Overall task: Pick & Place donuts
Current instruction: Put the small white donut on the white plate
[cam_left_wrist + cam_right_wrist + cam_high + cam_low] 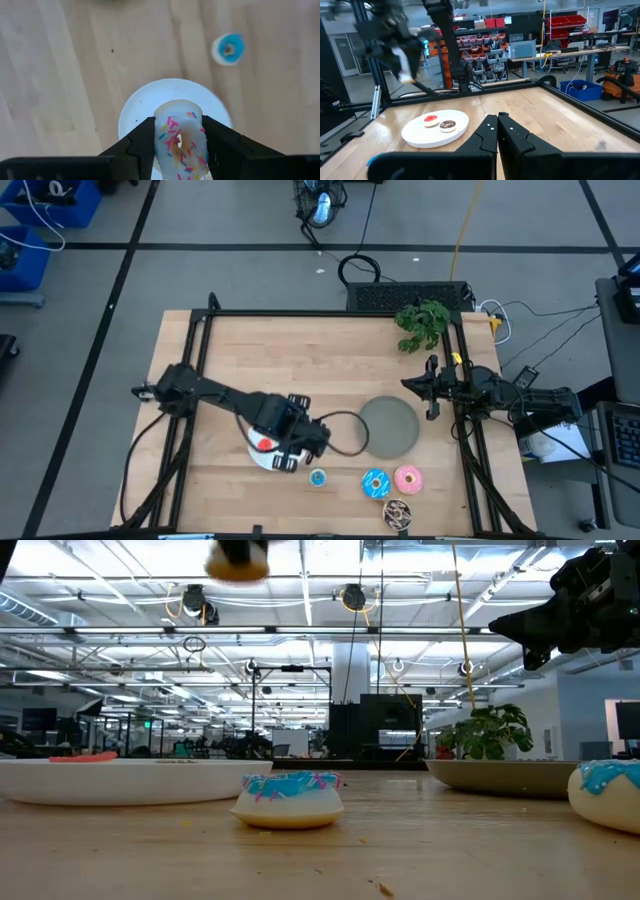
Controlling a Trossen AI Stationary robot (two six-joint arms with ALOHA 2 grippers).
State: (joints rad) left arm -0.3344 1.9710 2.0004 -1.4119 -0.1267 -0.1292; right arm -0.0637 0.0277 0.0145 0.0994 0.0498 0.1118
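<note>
The right gripper [498, 131] has its dark fingers pressed together above the wooden table [555, 117]. Farther off, a white plate [420, 135] carries a red donut [430, 119] and a brown donut [447, 125], lying just beside each other, with the other arm blurred above them

Industrial lab or workshop: exposed ceiling trusses [300, 635], red parts bins [565, 22] on shelving, workbenches [570, 52], shop vacuum [622, 80].
</note>
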